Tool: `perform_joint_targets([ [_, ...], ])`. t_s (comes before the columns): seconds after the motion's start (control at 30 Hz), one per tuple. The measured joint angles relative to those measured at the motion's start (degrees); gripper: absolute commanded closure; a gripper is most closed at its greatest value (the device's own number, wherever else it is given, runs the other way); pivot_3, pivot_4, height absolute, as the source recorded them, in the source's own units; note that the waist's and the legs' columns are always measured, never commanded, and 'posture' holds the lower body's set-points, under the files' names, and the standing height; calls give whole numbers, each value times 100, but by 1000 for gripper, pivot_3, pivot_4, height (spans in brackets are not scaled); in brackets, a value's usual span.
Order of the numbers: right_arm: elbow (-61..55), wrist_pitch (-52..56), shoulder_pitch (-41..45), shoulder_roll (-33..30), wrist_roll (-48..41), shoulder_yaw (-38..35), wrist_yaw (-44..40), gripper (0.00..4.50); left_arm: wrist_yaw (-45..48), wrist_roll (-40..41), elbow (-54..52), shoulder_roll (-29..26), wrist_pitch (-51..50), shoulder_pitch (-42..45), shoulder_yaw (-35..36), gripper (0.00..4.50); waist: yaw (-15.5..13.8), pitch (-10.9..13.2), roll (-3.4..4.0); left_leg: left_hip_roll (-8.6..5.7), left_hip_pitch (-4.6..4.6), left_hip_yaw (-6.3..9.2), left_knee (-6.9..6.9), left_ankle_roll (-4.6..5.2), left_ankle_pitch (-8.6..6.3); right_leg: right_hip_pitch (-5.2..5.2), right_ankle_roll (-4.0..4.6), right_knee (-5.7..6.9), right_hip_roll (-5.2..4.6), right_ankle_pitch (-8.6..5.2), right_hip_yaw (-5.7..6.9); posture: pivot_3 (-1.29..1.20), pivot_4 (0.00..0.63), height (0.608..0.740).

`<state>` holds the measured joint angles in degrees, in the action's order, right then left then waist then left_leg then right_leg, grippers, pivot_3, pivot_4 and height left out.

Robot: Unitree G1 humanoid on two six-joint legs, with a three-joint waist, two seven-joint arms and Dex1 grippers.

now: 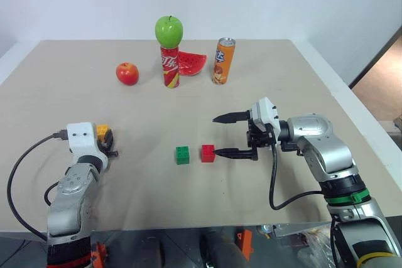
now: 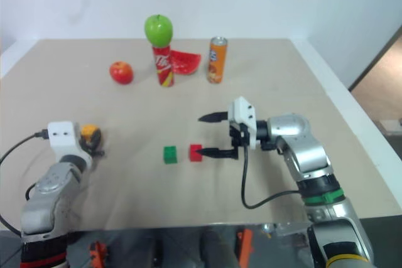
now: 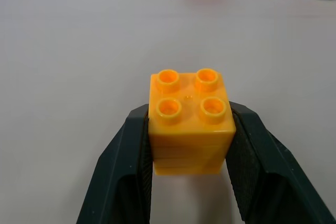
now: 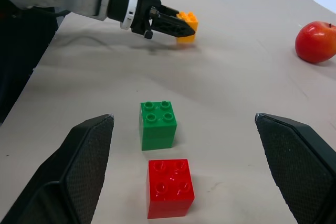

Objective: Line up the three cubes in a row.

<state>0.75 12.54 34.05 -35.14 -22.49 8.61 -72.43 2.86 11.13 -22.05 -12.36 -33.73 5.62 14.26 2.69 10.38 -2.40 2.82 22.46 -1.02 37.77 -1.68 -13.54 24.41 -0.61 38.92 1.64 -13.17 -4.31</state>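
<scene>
A green cube (image 1: 183,155) and a red cube (image 1: 208,153) stand side by side on the table, a small gap between them. The yellow-orange cube (image 3: 190,120) sits at the left of the table, studs up, with my left gripper (image 1: 105,139) shut on its two sides. Just right of the red cube, my right gripper (image 1: 225,135) points left and is open wide with nothing between its fingers; its lower fingertip almost reaches the red cube. The right wrist view looks over the red cube (image 4: 169,188) and green cube (image 4: 157,125) toward the held yellow-orange cube (image 4: 188,25).
At the back of the table stand a red apple (image 1: 127,73), a red can (image 1: 169,66) with a green apple (image 1: 169,30) on top, a watermelon slice (image 1: 191,63) and an orange can (image 1: 223,61). The table's right edge (image 1: 352,114) runs near my right arm.
</scene>
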Motion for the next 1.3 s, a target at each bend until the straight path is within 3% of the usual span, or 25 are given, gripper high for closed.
perform_joint_targets([
  [0.23, 0, -42, -5, 14, 10, 0, 8, 0, 137, 4, -740, 15, -322, -335, -759, 3173, 3, 0, 0, -2, -4, 0, -10, 0, 0, 1, 1, -2, 1, -2, -2, 0, 150, 740],
  [0.5, 2, -105, -81, 13, 30, 0, 10, 0, 407, 12, -992, -146, -474, -820, -1050, 3173, 3, 1, 1, -2, -5, 1, -14, 0, 0, 3, 8, -2, 1, -7, 0, 0, 150, 740],
  [0.9, 2, -126, -207, -28, 39, 0, 23, 0, 1122, 17, -888, -507, -274, -713, -1403, 3173, 0, 2, 2, -3, -4, 1, -20, 0, 0, 5, 11, -5, 0, -10, 1, 0, 150, 740],
  [1.1, 0, -143, -238, -63, 39, -3, 30, 0, 2018, 267, -882, -1234, 60, -753, -1227, 3173, 4, 2, 2, 2, -5, 1, -27, 0, 0, 11, 18, -4, 4, -14, 3, 0, 150, 740],
  [1.3, 4, -170, -231, -56, 42, -3, 25, 0, 4095, 813, -187, -2392, 1450, -821, -871, 3173, 0, 4, 6, 3, -2, -2, -37, 0, 0, 23, 38, -4, 2, -27, 6, 0, 150, 740],
])
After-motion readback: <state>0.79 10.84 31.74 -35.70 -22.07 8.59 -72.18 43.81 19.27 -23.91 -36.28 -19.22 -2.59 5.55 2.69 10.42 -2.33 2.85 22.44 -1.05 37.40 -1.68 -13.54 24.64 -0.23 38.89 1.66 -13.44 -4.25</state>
